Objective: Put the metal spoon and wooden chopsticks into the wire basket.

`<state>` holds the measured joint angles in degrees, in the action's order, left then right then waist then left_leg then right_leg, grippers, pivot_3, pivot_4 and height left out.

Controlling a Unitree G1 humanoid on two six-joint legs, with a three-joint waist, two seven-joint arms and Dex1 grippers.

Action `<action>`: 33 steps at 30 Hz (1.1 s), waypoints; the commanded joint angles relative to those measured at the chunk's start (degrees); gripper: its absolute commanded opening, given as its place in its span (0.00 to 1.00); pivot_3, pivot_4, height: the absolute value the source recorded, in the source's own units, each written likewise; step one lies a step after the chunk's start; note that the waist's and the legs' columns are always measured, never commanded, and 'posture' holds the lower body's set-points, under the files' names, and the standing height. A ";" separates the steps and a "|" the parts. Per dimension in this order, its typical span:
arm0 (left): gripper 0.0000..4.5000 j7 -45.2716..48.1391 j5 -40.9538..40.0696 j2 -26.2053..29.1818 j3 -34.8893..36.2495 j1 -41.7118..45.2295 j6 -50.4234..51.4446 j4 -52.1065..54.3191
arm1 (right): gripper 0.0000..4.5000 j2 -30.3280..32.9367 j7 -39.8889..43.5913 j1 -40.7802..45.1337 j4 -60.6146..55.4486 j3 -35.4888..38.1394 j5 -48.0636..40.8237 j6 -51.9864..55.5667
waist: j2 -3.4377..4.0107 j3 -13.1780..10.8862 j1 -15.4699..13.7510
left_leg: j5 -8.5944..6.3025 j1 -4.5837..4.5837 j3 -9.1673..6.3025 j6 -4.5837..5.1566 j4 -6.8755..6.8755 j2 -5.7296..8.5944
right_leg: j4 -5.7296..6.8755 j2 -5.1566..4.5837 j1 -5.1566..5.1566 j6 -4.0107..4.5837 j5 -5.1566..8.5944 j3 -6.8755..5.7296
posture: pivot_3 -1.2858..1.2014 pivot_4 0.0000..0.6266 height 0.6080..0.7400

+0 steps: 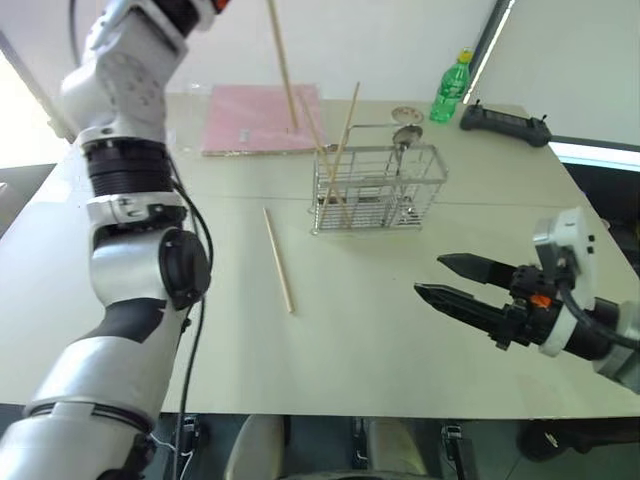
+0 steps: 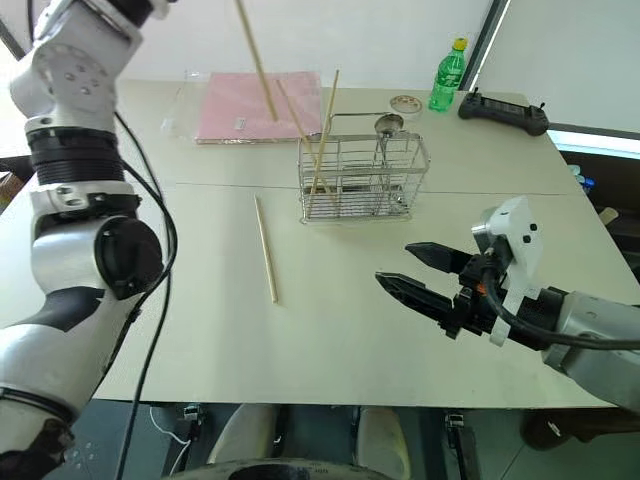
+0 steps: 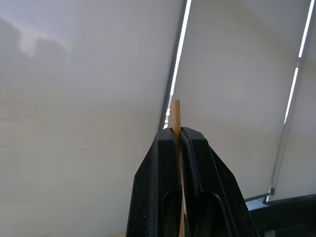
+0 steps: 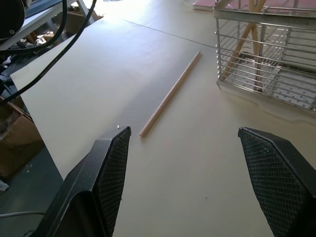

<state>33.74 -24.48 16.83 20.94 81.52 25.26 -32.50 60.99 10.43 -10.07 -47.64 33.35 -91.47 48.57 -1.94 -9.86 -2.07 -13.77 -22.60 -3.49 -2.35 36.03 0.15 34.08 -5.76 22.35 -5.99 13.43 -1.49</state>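
Note:
The wire basket [image 1: 381,186] stands at the middle back of the table. The metal spoon [image 1: 406,137] stands upright in its right end, bowl up. Two wooden chopsticks [image 1: 344,140] lean crossed in its left end. Another chopstick [image 1: 278,260] lies flat on the table in front of the basket, to its left. My left gripper [image 3: 177,131] is raised high and shut on one more chopstick [image 1: 283,70], which hangs down over the pink sheet, left of the basket. My right gripper [image 1: 428,277] hovers open and empty over the table's front right, pointing left.
A flat pink sheet [image 1: 250,118] lies at the back, left of the basket. A green bottle [image 1: 452,88], a black controller [image 1: 505,123] and a small round lid [image 1: 405,113] sit at the back right. The table's front edge [image 1: 400,412] runs just below my right gripper.

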 commanded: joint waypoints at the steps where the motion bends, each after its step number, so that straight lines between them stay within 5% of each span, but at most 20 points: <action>1: 0.00 1.55 -0.45 -0.68 -2.35 2.53 -3.82 0.56 | 0.79 -0.73 -2.27 -0.59 -2.01 2.00 -2.10 -2.61 | 0.02 -0.01 -0.02 | -0.01 0.02 0.00 0.02 -0.02 -0.02 | 0.01 0.04 0.01 0.00 0.00 0.00 | 0.52 0.24 0.86; 11: 0.00 5.49 3.55 -6.61 -11.16 -6.93 -14.01 0.95 | 0.79 -0.28 -7.30 -2.85 -4.04 3.17 -4.97 -6.03 | 0.04 0.00 -0.24 | -0.02 0.05 -0.02 0.05 0.09 -0.08 | -0.02 0.12 -0.10 0.03 0.00 0.03 | 0.52 0.24 0.86; 22: 0.00 3.02 3.57 -8.95 -14.17 -14.15 -12.00 7.70 | 0.79 0.86 -8.68 -1.93 -2.79 2.30 -5.79 -7.22 | 0.05 0.00 -0.23 | -0.13 0.02 -0.02 0.25 0.09 -0.08 | -0.01 0.14 -0.05 0.04 0.00 0.03 | 0.52 0.24 0.86; 25: 0.23 2.56 2.50 -9.45 -14.33 -15.82 -9.83 10.19 | 0.79 1.24 -8.27 -1.08 -1.94 1.80 -5.58 -7.13 | 0.06 0.01 -0.23 | -0.13 0.04 -0.01 0.25 0.12 -0.08 | -0.02 0.14 -0.09 0.04 0.00 0.04 | 0.52 0.24 0.86; 32: 0.99 -0.16 -1.07 -8.98 -12.19 -16.69 -2.80 14.45 | 0.79 1.76 -6.95 0.62 -0.46 0.75 -5.00 -6.42 | 0.06 0.01 -0.22 | -0.13 0.04 -0.03 0.25 0.11 -0.08 | -0.01 0.14 -0.08 0.04 0.00 0.04 | 0.52 0.24 0.86; 33: 0.99 -0.58 -1.74 -8.08 -11.41 -16.12 -1.30 14.55 | 0.79 1.84 -6.70 0.80 -0.21 0.64 -4.83 -6.27 | 0.06 0.01 -0.22 | -0.13 0.04 -0.03 0.25 0.10 -0.08 | -0.02 0.14 -0.09 0.04 0.00 0.04 | 0.52 0.24 0.86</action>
<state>33.91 -24.49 7.61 7.92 63.50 22.31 -20.28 62.08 2.98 -10.01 -47.95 33.65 -95.93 42.90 -1.88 -9.86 -2.29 -13.90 -22.56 -3.51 -2.10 36.13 0.07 34.06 -5.62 22.26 -5.96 13.43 -1.46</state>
